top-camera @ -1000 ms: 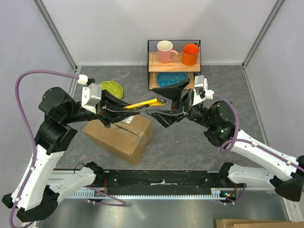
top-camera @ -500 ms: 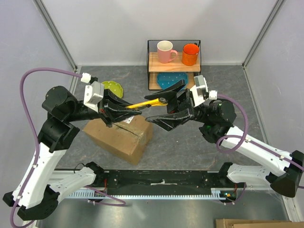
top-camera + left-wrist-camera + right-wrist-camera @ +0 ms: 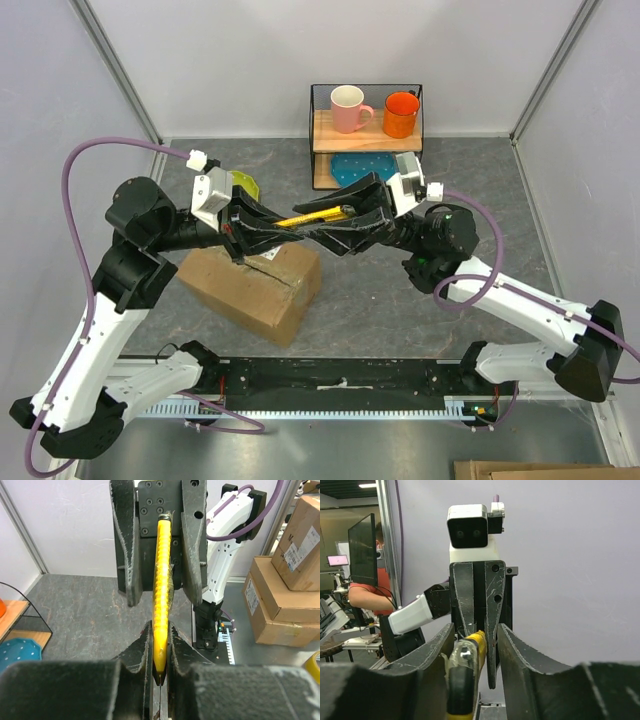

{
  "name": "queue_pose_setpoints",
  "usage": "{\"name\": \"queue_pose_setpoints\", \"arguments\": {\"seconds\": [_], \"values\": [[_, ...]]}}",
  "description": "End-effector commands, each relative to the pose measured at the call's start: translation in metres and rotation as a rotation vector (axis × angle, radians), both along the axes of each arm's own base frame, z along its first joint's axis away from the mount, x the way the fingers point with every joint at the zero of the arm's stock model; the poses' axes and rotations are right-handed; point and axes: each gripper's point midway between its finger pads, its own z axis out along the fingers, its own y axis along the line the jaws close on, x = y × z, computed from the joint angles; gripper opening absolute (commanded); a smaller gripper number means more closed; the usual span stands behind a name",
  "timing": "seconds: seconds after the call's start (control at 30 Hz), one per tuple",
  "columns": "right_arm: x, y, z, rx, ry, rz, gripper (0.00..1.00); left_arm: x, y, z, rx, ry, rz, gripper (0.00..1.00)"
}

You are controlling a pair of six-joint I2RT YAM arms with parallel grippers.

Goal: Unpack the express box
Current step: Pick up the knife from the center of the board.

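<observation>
**Knife bridged between both grippers, above the shut box**

Express box (image 3: pixel 252 288) on the grey tabletop (image 3: pixel 380 300), left of centre and close to the arm bases. Turned askew, flaps shut, a dark seam running across the top. White label (image 3: pixel 270 256) mostly hidden under the left gripper (image 3: pixel 285 232), only a corner showing.

Left gripper above the box's far edge, clamped tight on one end of a yellow knife (image 3: pixel 318 213). In the left wrist view, both fingers pressed flat against the knife's narrow tip.

Right gripper (image 3: pixel 322 220) facing it head-on from the other side, fingers spread around the knife's far end. Gaps on both sides of the handle in the left wrist view. In the right wrist view, handle close to one finger, with open space before the other.

Wire rack (image 3: pixel 340 142) at the far wall, behind the grippers. Pink mug (image 3: pixel 349 108) and orange mug (image 3: pixel 401 114) side by side on its wooden upper shelf, blue plate (image 3: pixel 362 166) on the level below. Green plate (image 3: pixel 238 185) on the tabletop behind the left gripper, partly covered by it
</observation>
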Motion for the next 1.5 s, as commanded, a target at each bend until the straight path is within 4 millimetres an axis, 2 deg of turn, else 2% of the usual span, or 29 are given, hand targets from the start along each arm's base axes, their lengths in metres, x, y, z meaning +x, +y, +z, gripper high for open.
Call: {"name": "queue_pose_setpoints", "arguments": {"seconds": [0.0,0.17,0.27,0.47,0.57,0.6,0.63,0.7,0.73,0.77,0.8,0.87,0.93,1.07,1.27,1.37,1.4,1.47], "values": [[-0.007,-0.009,0.025,0.098,-0.028,0.026,0.52,-0.007,0.003,0.019,-0.046,-0.024,-0.006,0.02],[-0.005,-0.009,0.026,0.127,-0.025,0.030,0.55,-0.010,0.005,0.021,-0.053,-0.023,-0.011,0.02],[-0.005,-0.005,0.027,0.131,-0.025,0.047,0.50,-0.010,0.006,0.019,-0.053,-0.022,-0.005,0.02],[-0.006,0.007,0.024,0.133,-0.034,0.064,0.33,-0.008,0.005,0.018,-0.057,-0.011,-0.005,0.02],[-0.006,0.017,0.021,0.106,-0.029,0.044,0.20,-0.010,0.005,0.019,-0.062,-0.010,-0.011,0.02],[-0.007,0.016,0.021,0.111,-0.027,0.041,0.09,-0.010,0.005,0.018,-0.059,-0.008,-0.014,0.02],[-0.007,0.014,0.022,0.117,-0.027,0.034,0.03,-0.011,0.005,0.017,-0.058,-0.007,-0.015,0.02],[-0.004,0.013,0.022,0.114,-0.023,0.012,0.00,-0.010,0.006,0.015,-0.054,-0.005,-0.007,0.03],[-0.004,0.011,0.024,0.108,-0.026,0.001,0.00,-0.010,0.007,0.013,-0.047,0.001,0.000,0.08],[-0.003,0.010,0.023,0.099,-0.024,-0.011,0.00,-0.008,0.008,0.012,-0.042,0.007,0.016,0.19],[0.001,0.012,0.019,0.068,-0.024,-0.036,0.00,-0.008,0.010,0.013,-0.042,-0.004,0.031,0.39],[-0.001,0.006,0.023,0.059,-0.038,-0.066,0.00,-0.008,0.012,0.010,-0.026,-0.006,0.048,0.45],[0.000,0.005,0.021,0.023,-0.051,-0.092,0.00,-0.010,0.015,0.009,-0.016,-0.030,0.053,0.46],[0.002,0.005,0.017,-0.026,-0.055,-0.107,0.00,-0.016,0.018,0.007,-0.007,-0.059,0.038,0.39],[0.002,0.000,0.017,-0.042,-0.052,-0.109,0.00,-0.024,0.018,-0.001,0.021,-0.063,-0.006,0.22],[0.002,0.001,0.015,-0.050,-0.045,-0.108,0.00,-0.026,0.018,-0.002,0.027,-0.086,-0.022,0.10],[0.002,0.000,0.014,-0.051,-0.044,-0.113,0.00,-0.028,0.017,-0.002,0.030,-0.086,-0.030,0.03],[0.003,-0.002,0.015,-0.048,-0.045,-0.124,0.00,-0.030,0.018,-0.005,0.039,-0.089,-0.041,0.02]]}}
